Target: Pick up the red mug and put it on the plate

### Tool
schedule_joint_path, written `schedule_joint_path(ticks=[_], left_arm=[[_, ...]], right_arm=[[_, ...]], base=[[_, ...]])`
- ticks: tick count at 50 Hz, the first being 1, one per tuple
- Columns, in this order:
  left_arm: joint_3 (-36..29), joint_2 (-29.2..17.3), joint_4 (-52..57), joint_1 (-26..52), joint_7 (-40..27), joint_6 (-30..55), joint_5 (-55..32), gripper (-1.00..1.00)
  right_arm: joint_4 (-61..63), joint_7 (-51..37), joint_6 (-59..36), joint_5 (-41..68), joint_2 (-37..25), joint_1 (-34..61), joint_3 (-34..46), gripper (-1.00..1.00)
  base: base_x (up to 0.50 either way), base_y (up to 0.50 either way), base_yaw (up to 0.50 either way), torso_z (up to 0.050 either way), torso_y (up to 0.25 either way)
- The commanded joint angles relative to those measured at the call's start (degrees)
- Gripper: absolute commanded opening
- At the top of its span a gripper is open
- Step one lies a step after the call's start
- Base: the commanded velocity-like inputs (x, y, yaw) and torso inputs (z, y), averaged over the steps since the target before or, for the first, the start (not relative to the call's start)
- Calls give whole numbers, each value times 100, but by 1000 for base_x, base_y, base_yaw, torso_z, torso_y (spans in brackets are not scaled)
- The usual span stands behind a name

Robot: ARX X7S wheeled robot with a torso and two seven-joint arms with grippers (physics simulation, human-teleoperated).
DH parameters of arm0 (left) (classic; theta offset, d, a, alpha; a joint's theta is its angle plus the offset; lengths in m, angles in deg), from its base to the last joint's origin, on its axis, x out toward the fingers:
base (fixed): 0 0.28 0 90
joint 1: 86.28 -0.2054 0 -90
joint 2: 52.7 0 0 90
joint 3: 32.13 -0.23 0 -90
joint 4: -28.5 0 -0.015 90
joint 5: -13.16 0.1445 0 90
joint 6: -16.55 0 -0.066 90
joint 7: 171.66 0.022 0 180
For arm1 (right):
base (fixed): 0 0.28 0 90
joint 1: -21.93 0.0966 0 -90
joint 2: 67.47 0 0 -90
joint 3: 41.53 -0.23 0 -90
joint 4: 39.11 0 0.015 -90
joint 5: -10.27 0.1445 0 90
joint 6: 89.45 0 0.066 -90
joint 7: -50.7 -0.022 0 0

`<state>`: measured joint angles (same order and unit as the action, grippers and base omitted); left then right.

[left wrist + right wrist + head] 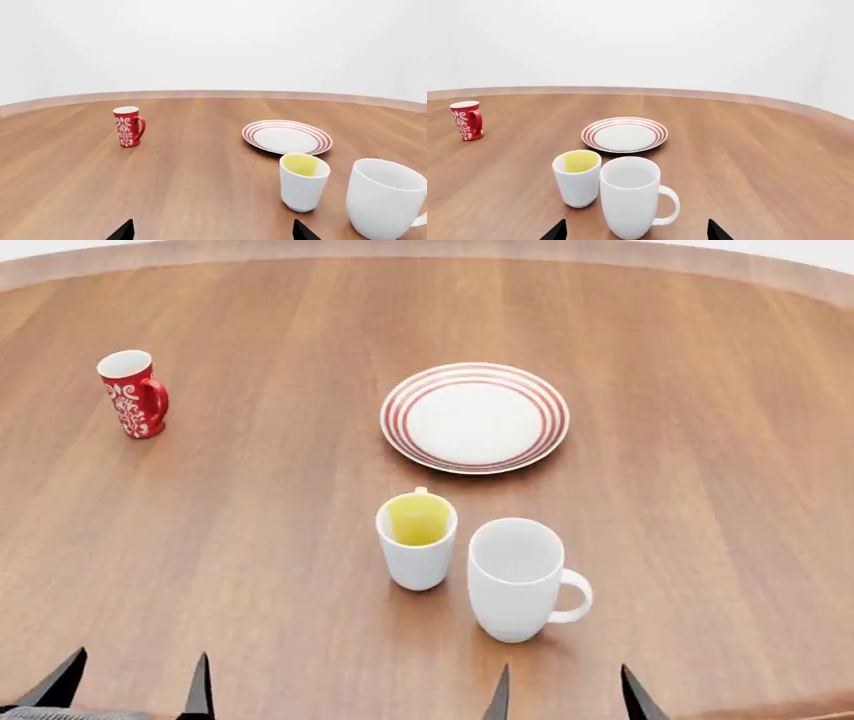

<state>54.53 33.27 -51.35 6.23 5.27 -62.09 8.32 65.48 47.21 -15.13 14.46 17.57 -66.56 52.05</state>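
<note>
The red mug (132, 393) with white floral pattern stands upright at the far left of the wooden table, handle to its right; it also shows in the left wrist view (128, 126) and the right wrist view (467, 120). The plate (475, 417), white with red rings, lies empty mid-table; it also shows in the left wrist view (287, 136) and the right wrist view (624, 134). My left gripper (130, 692) is open and empty at the near edge, far from the red mug. My right gripper (567, 697) is open and empty, just in front of the large white mug.
A white mug with yellow inside (416, 539) and a larger plain white mug (518, 578) stand side by side between the plate and my grippers. The round wooden table (694, 470) has its far edge at the back.
</note>
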Motion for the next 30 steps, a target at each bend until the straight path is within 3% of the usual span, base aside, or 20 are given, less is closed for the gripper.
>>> schedule_joint_path(ticks=[1,6,13,23,30], left_arm=[[17,-203,1533,670,-133,1818,-409,100],[25,-233,1852,808,-231,2090,-472,100],[-41,-267,1708,779,-246,1942,-489,100],[-73,-332,1567,822,-312,1857,-495,100],[-48,-360,1501,861,-367,1836,-536,100]], right_arm=[[1960,-10,-2531,558,-350,757,-213,100],[2472,-110,-3259,618,-439,1119,-212,100],[2383,-243,-3218,544,-453,1159,-225,100],[2242,-909,-3950,278,-740,1700,-1238,100],[2671,-744,-4309,599,-788,1747,-1781,100]], base=[[0,0,0,0,0],[0,0,0,0,0],[0,0,0,0,0],[0,0,0,0,0],[0,0,0,0,0]])
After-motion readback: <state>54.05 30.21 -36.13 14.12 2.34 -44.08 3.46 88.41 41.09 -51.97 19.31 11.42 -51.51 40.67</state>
